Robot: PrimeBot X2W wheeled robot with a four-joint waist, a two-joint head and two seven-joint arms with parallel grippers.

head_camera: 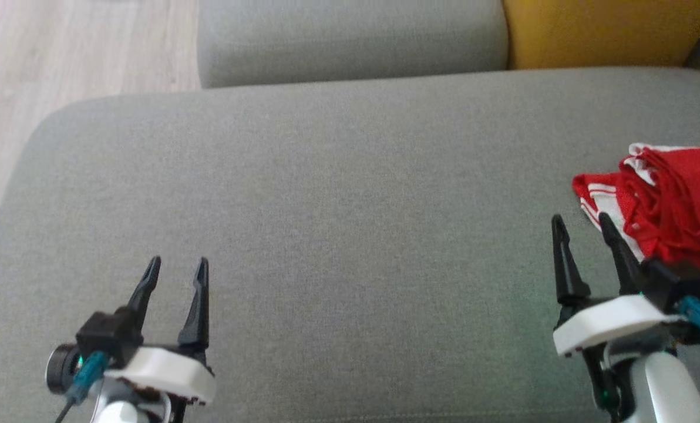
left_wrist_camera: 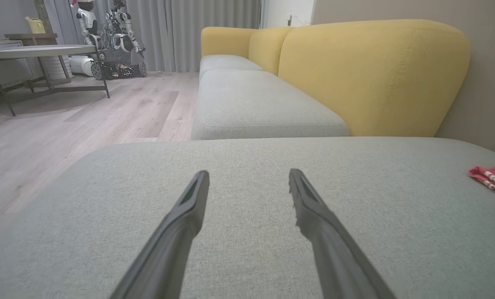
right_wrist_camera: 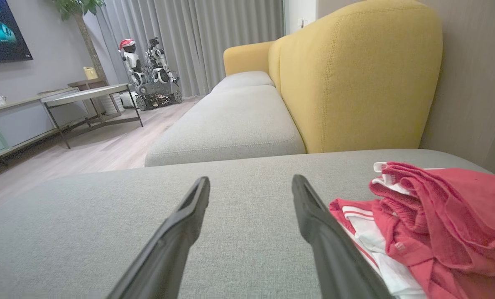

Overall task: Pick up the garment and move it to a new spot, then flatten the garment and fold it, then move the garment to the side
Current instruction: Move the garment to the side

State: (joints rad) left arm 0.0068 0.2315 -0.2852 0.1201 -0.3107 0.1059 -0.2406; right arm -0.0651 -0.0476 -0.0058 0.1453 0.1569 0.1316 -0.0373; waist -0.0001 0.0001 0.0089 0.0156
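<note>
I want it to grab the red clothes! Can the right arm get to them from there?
Probably yes. The red garment lies bunched on the cushion right beside the open right tool, nothing between them.

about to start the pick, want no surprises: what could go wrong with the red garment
The crumpled red-and-white knit garment is bunched in layers; the right gripper, its fingers open beside it, may catch only one fold and drag the rest.
It lies at the far right of the grey fabric sofa cushion, far from the left gripper, so two-handed flattening may need repositioning first.
</note>
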